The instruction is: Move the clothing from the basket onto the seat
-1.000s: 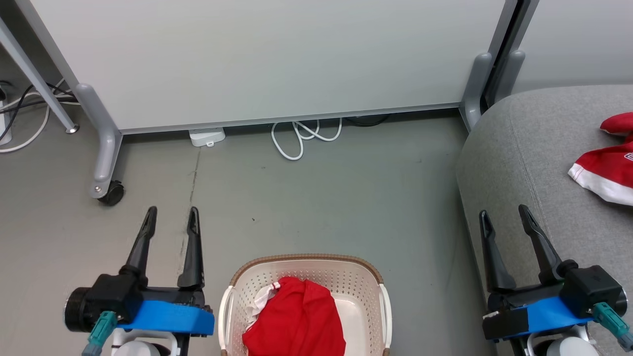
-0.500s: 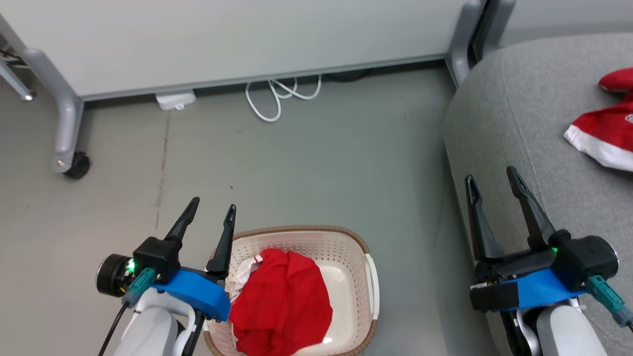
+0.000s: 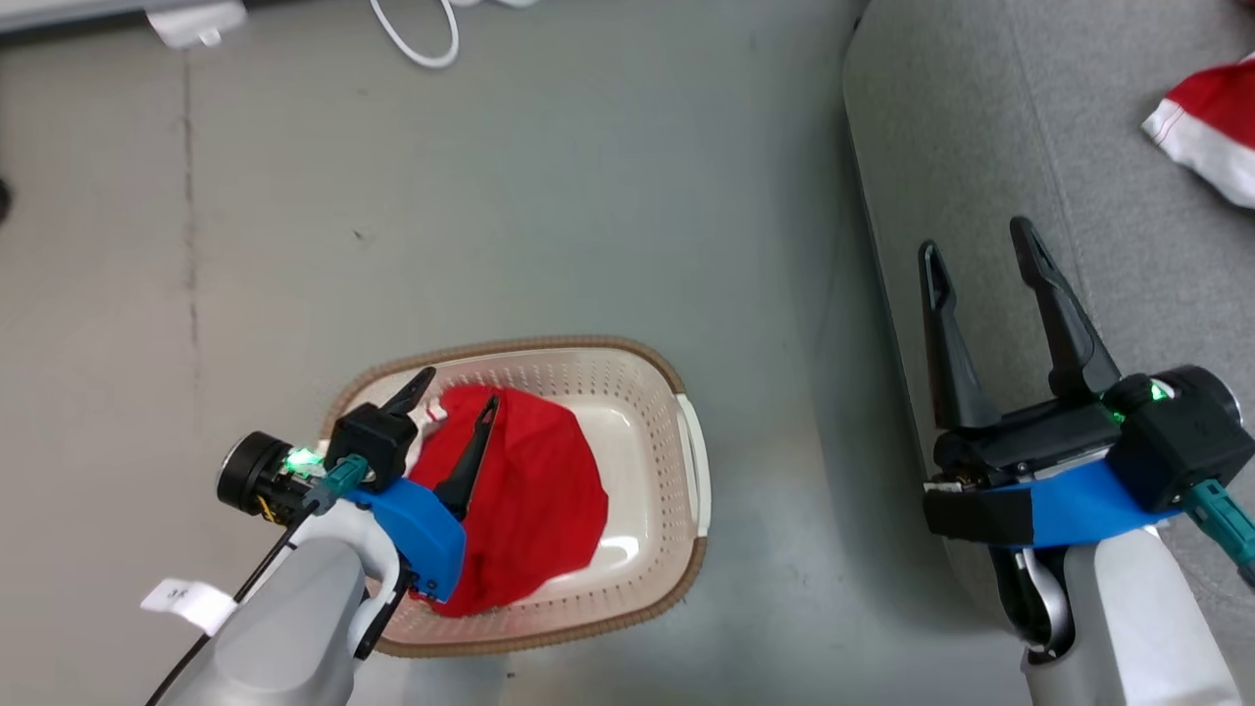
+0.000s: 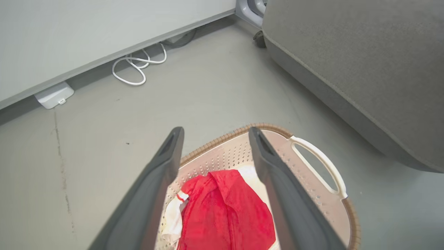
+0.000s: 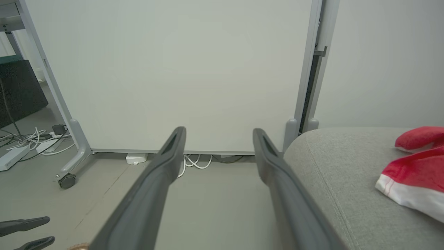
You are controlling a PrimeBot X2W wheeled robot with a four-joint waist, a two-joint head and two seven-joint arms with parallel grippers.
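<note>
The laundry basket [image 3: 627, 392] stood on the grey floor [image 3: 294, 196], with a red garment [image 3: 529, 490] with white trim heaped in its left half. The left pincer [image 3: 458, 386] hung over that garment, just inside the basket's left rim, its fingers spread and grasping nothing, the fabric lying between and below them. Right of the basket, the right pincer [image 3: 975, 238] was released over the sofa seat [image 3: 980, 118] edge. Farther right of the basket, a second red garment [image 3: 1201, 127] lay on the seat.
</note>
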